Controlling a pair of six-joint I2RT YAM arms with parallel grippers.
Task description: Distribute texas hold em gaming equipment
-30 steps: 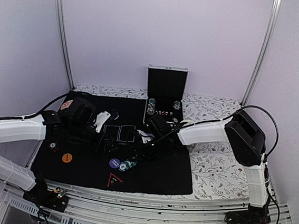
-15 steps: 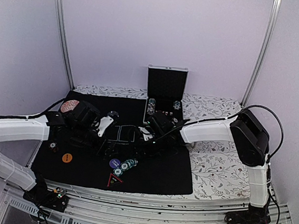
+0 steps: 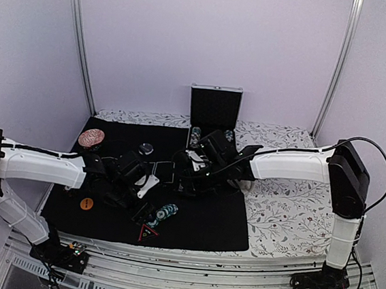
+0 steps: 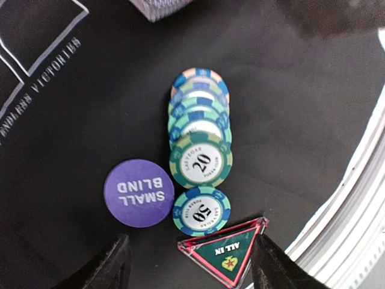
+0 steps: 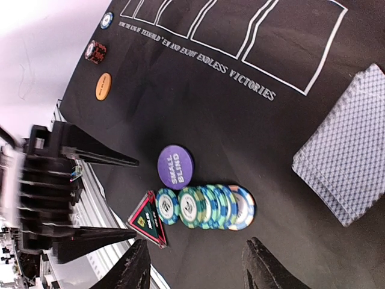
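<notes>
**Over the black mat, both arms reach in with jaws apart**

From its base at the near left, the left arm [image 3: 40,166] stretches low across the black mat [image 3: 206,221] toward its near middle, with the wrist bent downward. The left jaws stand open and hold nothing. In the wrist view, a red-rimmed triangular ALL IN marker [image 4: 225,250] lies between the fingertips, but I cannot tell whether they touch it. Just past it a row of overlapping poker chips [image 4: 200,138] is fanned out on the mat. A 20 chip [image 4: 201,162] tops the row and a 50 chip [image 4: 201,211] lies at its end. A purple SMALL BLIND button [image 4: 139,192] lies flat just beside them.

The right arm [image 3: 290,164] rises at the right edge of the floral surface [image 3: 276,207], folds, and runs level leftward to mid-mat. Its wrist tips down toward the chips. The right jaws are likewise open and empty, hanging above the mat. A stack of blue-grey-backed playing cards [image 5: 349,174] lies apart from the chips. An orange button [image 5: 103,85] sits near the mat's left edge, and an open black case [image 3: 215,109] stands at the back.
</notes>
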